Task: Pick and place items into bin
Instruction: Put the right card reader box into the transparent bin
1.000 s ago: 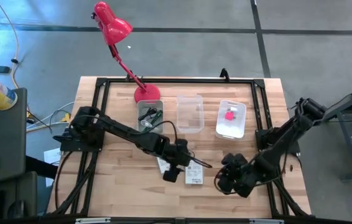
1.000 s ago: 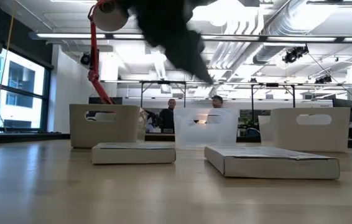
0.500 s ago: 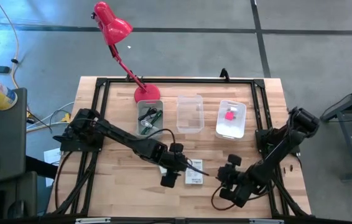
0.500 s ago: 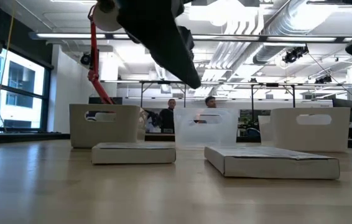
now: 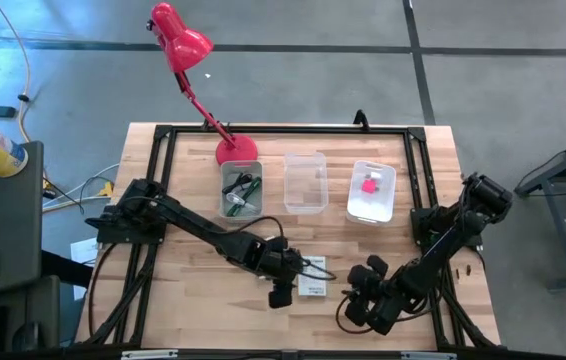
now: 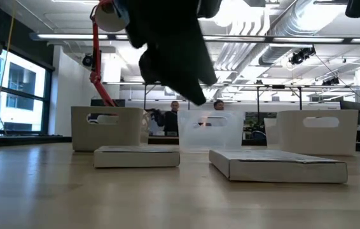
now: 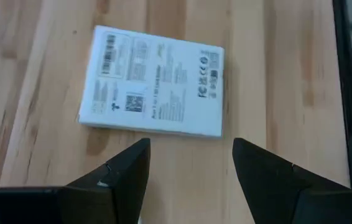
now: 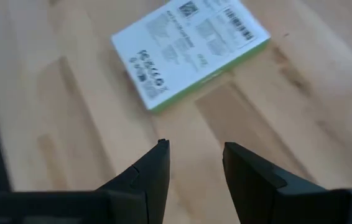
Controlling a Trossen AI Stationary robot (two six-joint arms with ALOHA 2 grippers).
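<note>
Wooden table point(image 5: 183, 300), both arms reaching toward its front edge.
Three bins sit behind the white printed card point(image 5: 312, 280): left bin point(image 5: 241, 189) with the green pen point(image 5: 244, 187), clear middle bin point(image 5: 305, 182), right bin point(image 5: 372, 191) with the pink cube point(image 5: 369, 185). Left gripper point(image 7: 190, 155) hovers beside the card, fingers spread and empty; right gripper point(image 8: 194, 152) lies right of the card, fingers parted, empty.

Wooden table point(image 5: 183, 290) carries 3 bins point(image 5: 305, 182), 2 white cards point(image 5: 312, 287), lamp base point(image 5: 236, 151).
</note>
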